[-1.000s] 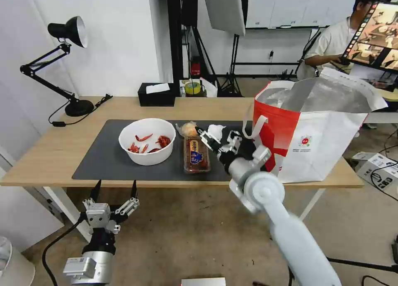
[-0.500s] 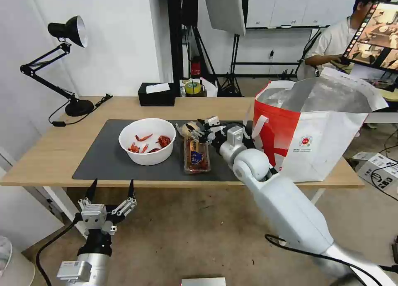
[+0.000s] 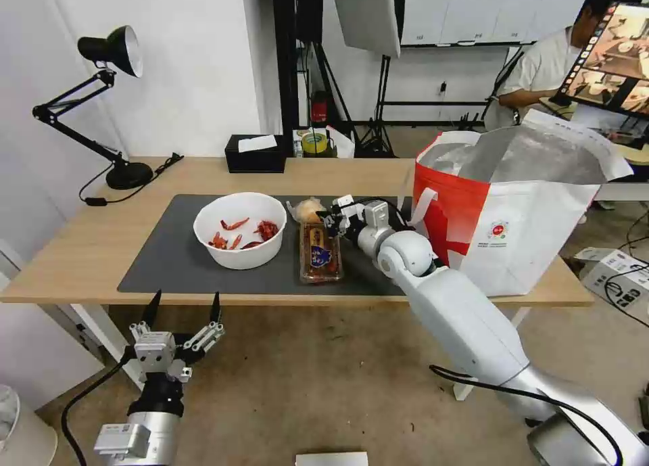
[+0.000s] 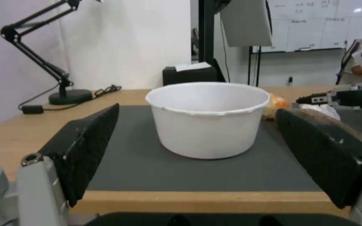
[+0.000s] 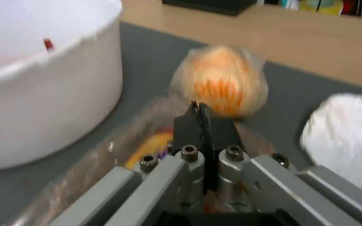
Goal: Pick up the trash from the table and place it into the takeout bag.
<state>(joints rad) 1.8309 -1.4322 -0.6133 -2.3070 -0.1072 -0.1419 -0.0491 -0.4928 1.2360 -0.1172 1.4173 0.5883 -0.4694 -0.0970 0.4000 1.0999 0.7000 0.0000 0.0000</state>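
Note:
On the dark mat (image 3: 169,263) of the table (image 3: 81,249) stand the white bowl with red scraps (image 3: 239,229), the clear tray of red food (image 3: 320,251) and the small bag of yellow-orange food (image 3: 307,210). My right gripper (image 3: 329,217) is shut with nothing in it, low over the tray's far end, its tips (image 5: 198,106) just short of the small bag (image 5: 221,80). The crumpled tissue (image 5: 344,138) lies beside it. The takeout bag (image 3: 527,229) stands open at the table's right. My left gripper (image 3: 186,300) is held open in front of the table's front edge, facing the bowl (image 4: 208,119).
A black desk lamp (image 3: 111,53) stands at the table's back left with its cord on the wood. A black tissue box (image 3: 255,153) sits at the back edge. A cardboard box (image 3: 612,273) and cables lie on the floor to the right.
My right arm has stretched out over the table and its gripper has shifted left from the tissue toward the small bag. The left gripper has hardly moved.

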